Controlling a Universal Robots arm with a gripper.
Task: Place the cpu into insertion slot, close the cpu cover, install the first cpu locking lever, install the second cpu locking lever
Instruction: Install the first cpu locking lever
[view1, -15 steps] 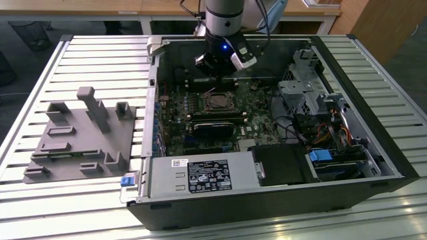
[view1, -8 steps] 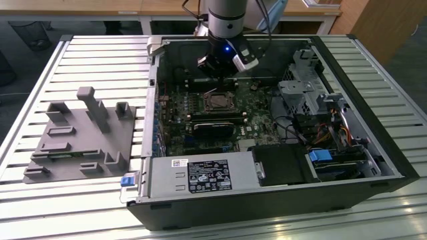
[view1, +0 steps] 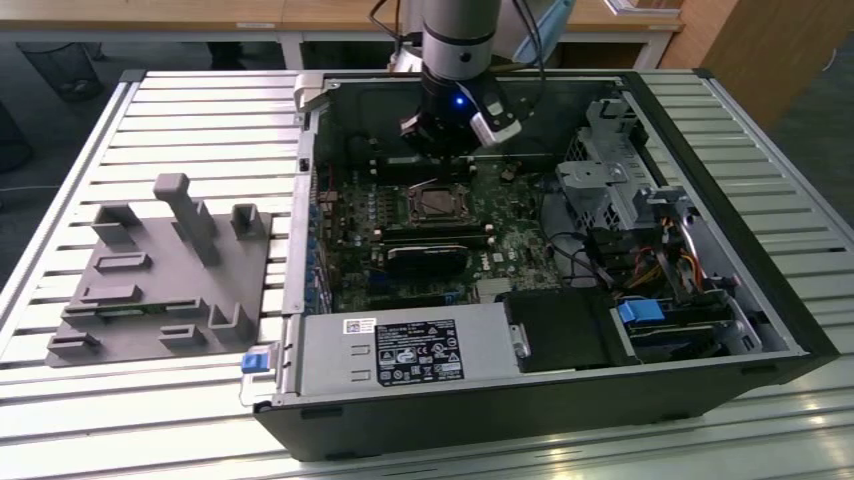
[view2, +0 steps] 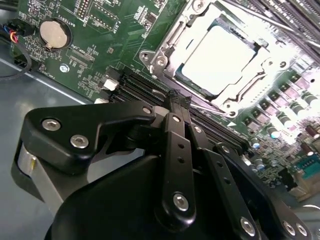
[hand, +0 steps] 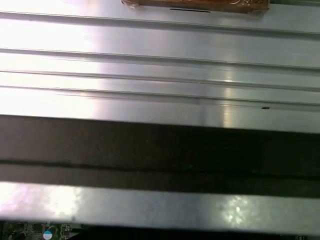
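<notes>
A slatted metal table (view1: 187, 110) carries an open black computer case (view1: 561, 400) lying on its side. On the table at the exterior view's left sits a grey plastic fixture (view1: 160, 280) with upright posts, well apart from the arm. Inside the case a green circuit board (view1: 354, 215) covers the floor, with a grey power supply (view1: 400, 352) along the near wall and drive cages with cables at the exterior view's right.

The robot arm (view1: 461, 30) reaches down into the case from the far side, and the gripper (view1: 441, 135) hangs just beyond the insertion slot (view1: 438, 203), close above the board. In the second wrist view the gripper's (view2: 177, 100) black linkages converge to a point with no gap showing between the fingertips, so the fingers are closed and hold nothing.

The cpu (view2: 220, 57) lies flat in the insertion slot (view2: 212, 65), its pale metal top bright under the light. The cpu cover (view2: 172, 37), a thin silvery frame, lies down around the chip. A round coin battery (view2: 54, 34) sits on the board well apart from the socket. The first wrist view shows bright table slats (hand: 160, 65) and a dark edge of the case wall (hand: 160, 150).
</notes>
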